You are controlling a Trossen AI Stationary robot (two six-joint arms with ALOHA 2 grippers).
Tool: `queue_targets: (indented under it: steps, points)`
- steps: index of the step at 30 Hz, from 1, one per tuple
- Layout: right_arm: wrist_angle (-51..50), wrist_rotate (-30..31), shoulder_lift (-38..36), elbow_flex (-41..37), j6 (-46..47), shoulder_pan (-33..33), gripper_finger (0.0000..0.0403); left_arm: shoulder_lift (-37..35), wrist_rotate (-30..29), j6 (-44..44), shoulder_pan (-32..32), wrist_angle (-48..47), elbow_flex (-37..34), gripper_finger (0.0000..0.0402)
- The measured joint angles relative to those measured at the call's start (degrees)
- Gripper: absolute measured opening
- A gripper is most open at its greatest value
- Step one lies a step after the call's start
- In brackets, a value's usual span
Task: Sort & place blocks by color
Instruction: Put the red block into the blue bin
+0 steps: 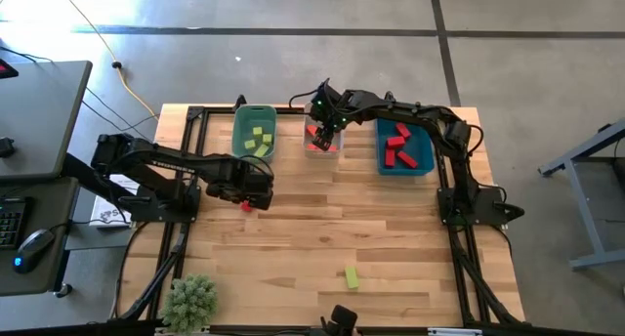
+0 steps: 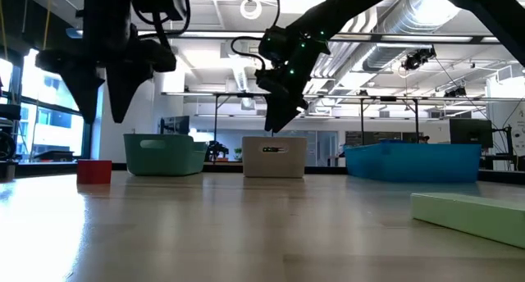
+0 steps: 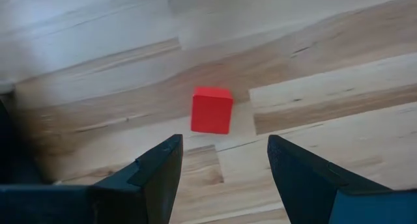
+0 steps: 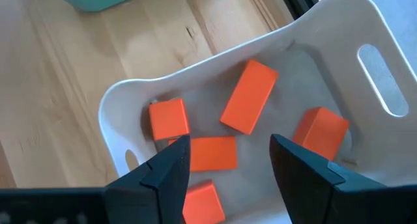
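Note:
A red cube point(image 3: 212, 110) rests on the bare wood point(image 1: 246, 206), in front of the green bin. My left gripper point(image 3: 225, 162) hangs open just above it, pointing down point(image 2: 117, 102), with nothing between its fingers. My right gripper point(image 4: 229, 165) stands open over the white bin point(image 4: 326, 48), slanting down point(image 2: 279, 118); several orange-red blocks point(image 4: 249, 97) lie on that bin's floor. Yellow-green blocks point(image 1: 257, 139) lie in the green bin point(image 1: 239, 131), and deep red blocks point(image 1: 398, 148) in the blue bin point(image 1: 426, 168). One yellow-green block point(image 1: 352, 276) lies flat near the table's front edge.
The three bins stand in a row along the far edge point(image 2: 164, 155) point(image 2: 275, 156) point(image 2: 413, 161). A small green plant point(image 1: 190, 302) sits at the near left corner. Bare wood spreads across the table's middle and near right.

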Motion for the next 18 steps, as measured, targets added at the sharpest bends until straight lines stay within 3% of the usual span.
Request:
queue_targets:
  steps: [18]
  points:
    - [0.24,0.02,-0.07,0.00,0.01,-0.02,0.0197,-0.02,1.31,-2.72,-0.01,10.34,-8.83,0.0214]
